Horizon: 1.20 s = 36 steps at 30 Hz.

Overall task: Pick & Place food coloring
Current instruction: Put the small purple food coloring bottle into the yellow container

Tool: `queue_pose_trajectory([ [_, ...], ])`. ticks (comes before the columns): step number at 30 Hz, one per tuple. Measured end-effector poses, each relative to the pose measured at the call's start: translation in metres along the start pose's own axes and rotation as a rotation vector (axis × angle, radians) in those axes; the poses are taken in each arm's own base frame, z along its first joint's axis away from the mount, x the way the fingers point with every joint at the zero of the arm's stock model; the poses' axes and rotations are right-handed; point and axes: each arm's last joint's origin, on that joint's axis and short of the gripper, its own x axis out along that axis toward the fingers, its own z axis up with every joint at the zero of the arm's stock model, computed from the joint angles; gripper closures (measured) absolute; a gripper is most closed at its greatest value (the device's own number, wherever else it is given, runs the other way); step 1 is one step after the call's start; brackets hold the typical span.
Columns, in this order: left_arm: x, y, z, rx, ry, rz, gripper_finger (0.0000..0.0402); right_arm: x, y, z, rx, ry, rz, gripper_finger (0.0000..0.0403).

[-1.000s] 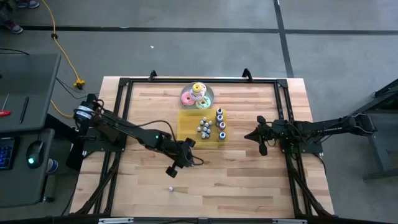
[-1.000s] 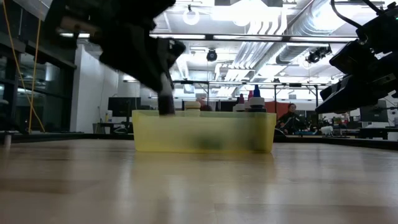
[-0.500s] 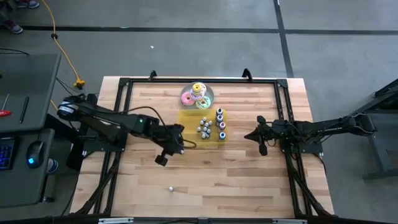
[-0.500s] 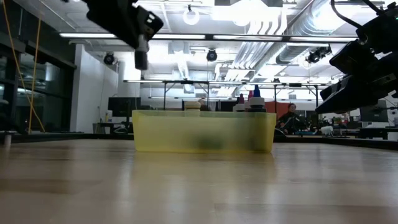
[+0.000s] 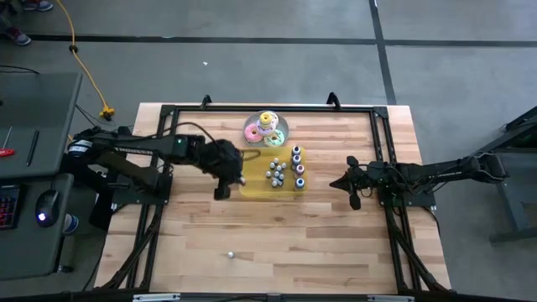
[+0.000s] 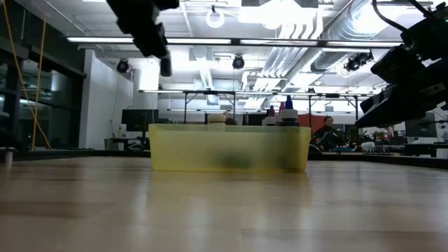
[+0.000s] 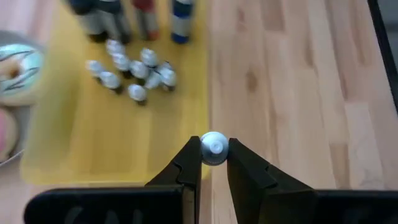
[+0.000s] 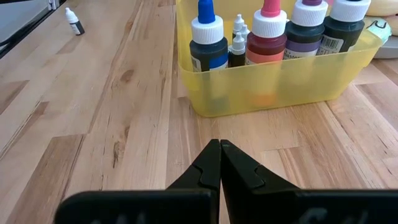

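The food coloring is a cluster of tiny whitish bottles (image 7: 134, 71) standing in a translucent yellow tray (image 5: 256, 176), beside larger bottles (image 8: 267, 34). One more tiny bottle (image 5: 230, 253) stands alone on the table near its near edge. My left gripper (image 7: 214, 163) hangs high over the tray's left rim (image 7: 205, 93), shut on a tiny bottle (image 7: 214, 149); the low view shows it well above the table (image 6: 165, 66). My right gripper (image 8: 220, 152) is shut and hovers to the right of the tray. My left gripper pinches a tiny bottle between its two fingers (image 7: 189, 158), which come from above and point down. Only the bottle's pale round cap (image 7: 214, 146) shows, seen end-on. The bottle is lifted clear, upright, above the tray's left rim.
A plate with stacked pastel ring toys (image 5: 267, 128) sits just beyond the tray's far side. A black frame (image 5: 168, 113) runs along the table's left, right and far edges. Bare wood lies between the tray and the table's near edge.
My left gripper has risen from low over the table's middle and moved toward the far edge, reaching the tray's left rim. The bottle in its fingers has gone up with it. The lone bottle near the table's near edge has stayed put.
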Motion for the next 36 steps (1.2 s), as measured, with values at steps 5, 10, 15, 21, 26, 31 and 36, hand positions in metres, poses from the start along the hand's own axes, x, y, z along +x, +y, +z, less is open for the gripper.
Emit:
queue_pose_trajectory([
  [5,-0.001,0.017,0.003,-0.136,-0.027,0.044,0.0355,0.000,0.000,0.000,0.000,0.001,0.000,0.0402],
  [10,0.010,0.031,0.003,-0.169,-0.007,0.074,0.0355,0.000,0.000,0.000,0.000,0.000,0.000,0.0402],
  [15,0.031,0.035,0.006,-0.170,0.015,0.081,0.0355,0.000,0.000,0.000,0.000,0.000,0.000,0.0402],
  [21,0.060,0.039,0.006,-0.119,0.052,0.065,0.0355,0.000,0.000,0.000,0.000,0.000,0.000,0.0402],
  [26,0.073,0.034,0.009,-0.035,0.033,0.045,0.0355,0.000,0.000,0.000,0.000,-0.001,0.000,0.0402],
  [31,0.083,0.027,0.007,0.062,0.064,0.095,0.0355,0.000,0.000,0.000,0.000,0.000,-0.001,0.0402],
  [36,0.092,0.030,0.004,-0.108,0.078,0.184,0.0355,0.000,0.000,0.000,0.000,0.000,0.000,0.0402],
])
